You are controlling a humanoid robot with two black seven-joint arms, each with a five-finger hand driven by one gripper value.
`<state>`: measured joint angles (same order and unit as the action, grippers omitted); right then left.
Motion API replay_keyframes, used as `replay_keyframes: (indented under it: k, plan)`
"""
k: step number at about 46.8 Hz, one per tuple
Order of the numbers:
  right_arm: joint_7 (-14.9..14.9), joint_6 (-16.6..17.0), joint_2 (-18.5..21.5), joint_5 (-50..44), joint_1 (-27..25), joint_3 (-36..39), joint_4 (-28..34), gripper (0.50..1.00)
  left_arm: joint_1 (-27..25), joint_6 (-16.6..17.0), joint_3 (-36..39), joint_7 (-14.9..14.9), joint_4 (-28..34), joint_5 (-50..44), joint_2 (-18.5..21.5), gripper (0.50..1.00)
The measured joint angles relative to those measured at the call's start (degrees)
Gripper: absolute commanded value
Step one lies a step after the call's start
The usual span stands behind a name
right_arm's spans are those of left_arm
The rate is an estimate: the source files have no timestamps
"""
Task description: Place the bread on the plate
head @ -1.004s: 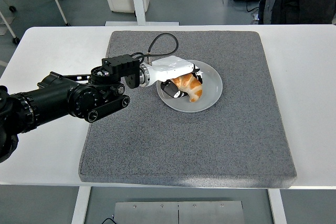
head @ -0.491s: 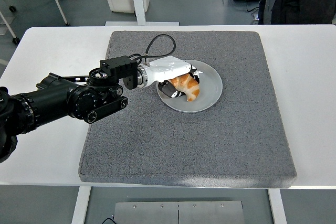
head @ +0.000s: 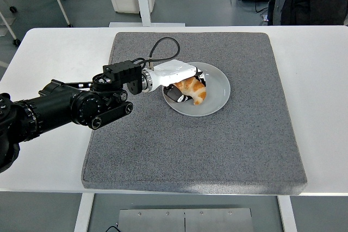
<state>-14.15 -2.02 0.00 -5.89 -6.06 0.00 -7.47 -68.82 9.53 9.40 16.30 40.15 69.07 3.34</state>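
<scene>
A golden croissant-like bread point(head: 194, 89) lies on the grey round plate point(head: 216, 99), toward the plate's left half. My left hand point(head: 184, 84) reaches in from the left over the plate's left rim. Its white back covers part of the bread, and dark fingers point(head: 175, 95) curl below and beside it. The fingers still look closed around the bread, which rests on the plate. The right arm does not show anywhere.
The plate sits on a large grey mat point(head: 190, 150) that covers the middle of the white table point(head: 321, 80). A black cable point(head: 163, 44) loops above my left wrist. Dark cloth hangs at the top right, beyond the table.
My left arm has drawn back slightly to the left and toward me. The bread has shifted a little left with the hand and stays on the plate.
</scene>
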Motion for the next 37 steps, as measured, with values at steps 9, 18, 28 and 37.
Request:
replay_keyframes:
  k: [9, 18, 28, 37]
  plan:
    - [0.0, 0.0, 0.0, 0.0, 0.0, 0.0, 0.0, 1.000, -0.8, -0.1, 0.2, -0.1, 0.4, -3.5, 0.0, 1.000]
    - [0.0, 0.0, 0.0, 0.0, 0.0, 0.0, 0.0, 1.000, -2.4, -0.3, 0.3, 0.0, 4.1, -3.5, 2.0, 1.000]
    - [0.0, 0.0, 0.0, 0.0, 0.0, 0.0, 0.0, 1.000, -4.4, -0.8, 0.1, -0.1, 6.4, -3.7, 4.8, 1.000]
    - [0.0, 0.0, 0.0, 0.0, 0.0, 0.0, 0.0, 1.000, -7.6, -1.7, -1.5, 0.3, 7.6, -7.8, 7.8, 1.000]
